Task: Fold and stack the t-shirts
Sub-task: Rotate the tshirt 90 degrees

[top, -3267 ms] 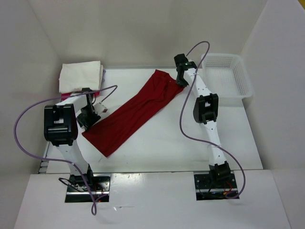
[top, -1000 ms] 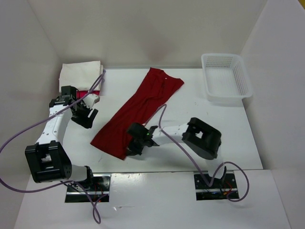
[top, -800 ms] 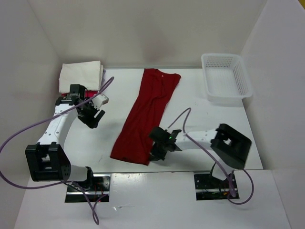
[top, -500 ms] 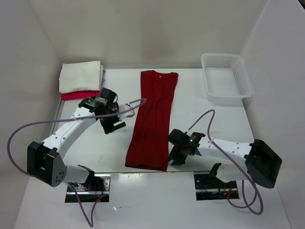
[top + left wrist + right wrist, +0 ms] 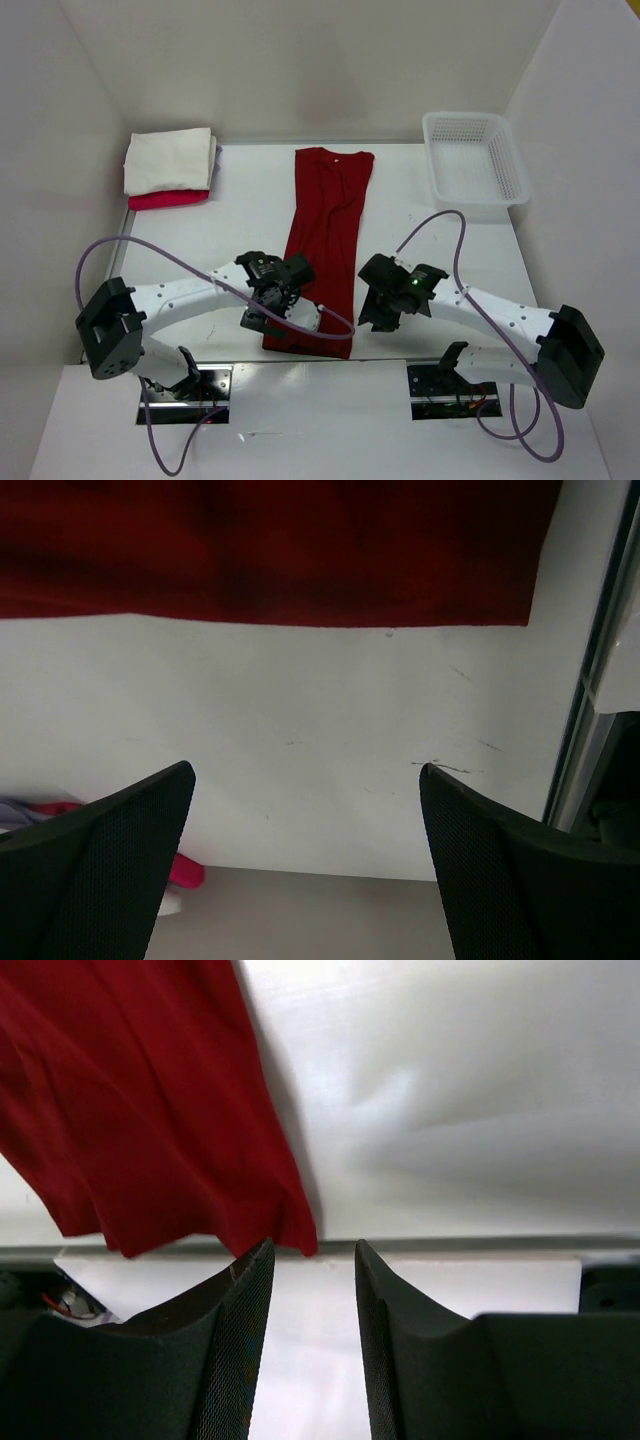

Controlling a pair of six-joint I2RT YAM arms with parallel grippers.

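A dark red t-shirt (image 5: 325, 240) lies flat as a long narrow strip running from the back of the table to its near edge. My left gripper (image 5: 272, 305) hovers at the left of the shirt's near end, open wide with nothing between its fingers; in the left wrist view the red cloth (image 5: 280, 550) lies beyond the gripper (image 5: 305, 780). My right gripper (image 5: 382, 303) stands just right of the near end, open and empty, and the shirt's corner (image 5: 290, 1230) lies just past the gripper (image 5: 312, 1255). At the back left is a folded stack: cream white t-shirt (image 5: 168, 160) over a magenta-pink one (image 5: 165, 200), with a lavender edge (image 5: 217, 152).
A white lattice basket (image 5: 463, 118) stands at the back right corner. White walls close in the table on three sides. The table's near edge (image 5: 450, 1245) runs right beside the shirt's end, with the arm bases below it.
The right gripper pulled the shirt's near end to the right until the strip lay straight, then let go and opened. The left arm swung from in front of the stack to the shirt's near end and opened wider.
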